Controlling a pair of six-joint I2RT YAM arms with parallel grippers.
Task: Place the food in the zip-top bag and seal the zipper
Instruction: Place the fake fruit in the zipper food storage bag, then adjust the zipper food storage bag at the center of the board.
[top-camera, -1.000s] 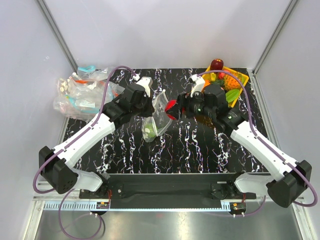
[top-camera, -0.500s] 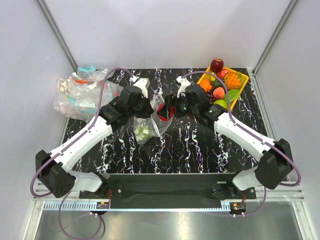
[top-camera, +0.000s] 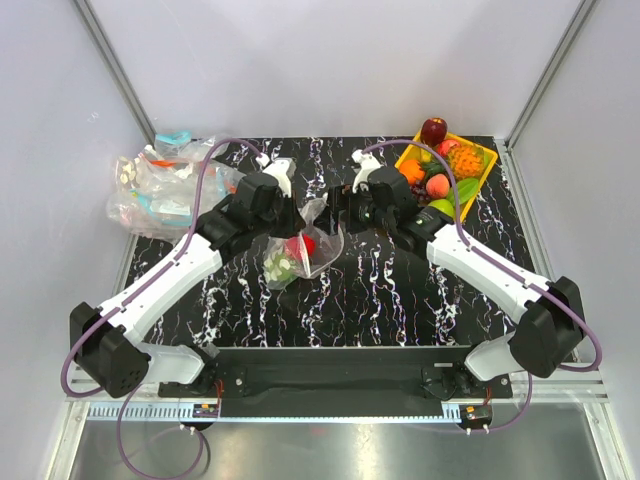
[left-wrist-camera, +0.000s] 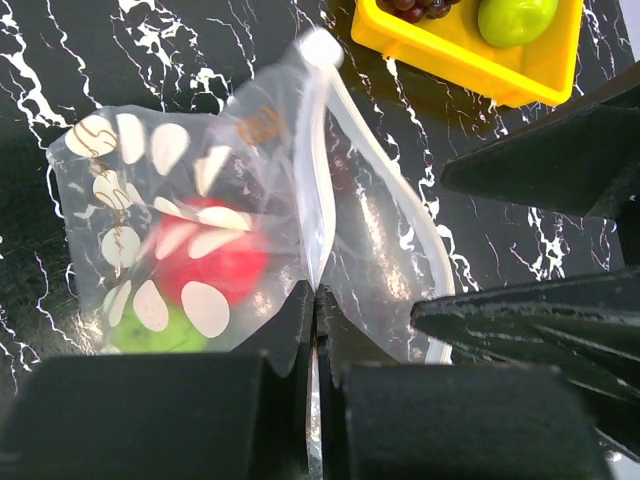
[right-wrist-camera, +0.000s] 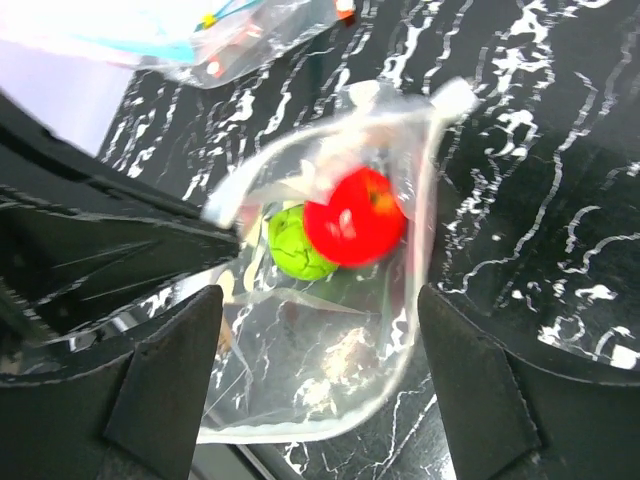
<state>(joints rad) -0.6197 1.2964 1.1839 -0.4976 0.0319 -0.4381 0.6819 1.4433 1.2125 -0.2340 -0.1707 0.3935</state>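
The zip-top bag, clear with white ovals on one side, hangs mid-table with its mouth held up. My left gripper is shut on the bag's rim beside the pale zipper. Inside lie a red round fruit and a small bumpy green fruit. My right gripper stands open just above the bag's mouth with nothing between its fingers. In the overhead view the red fruit shows through the plastic, below and between both grippers.
A yellow tray at the back right holds more toy fruit, among them a green apple. A heap of other clear bags lies at the back left. Both wrists crowd close together over the bag.
The right gripper carried the red fruit left to the bag's mouth, and the fruit now lies inside the bag. The left gripper has kept its grip and shifted slightly.
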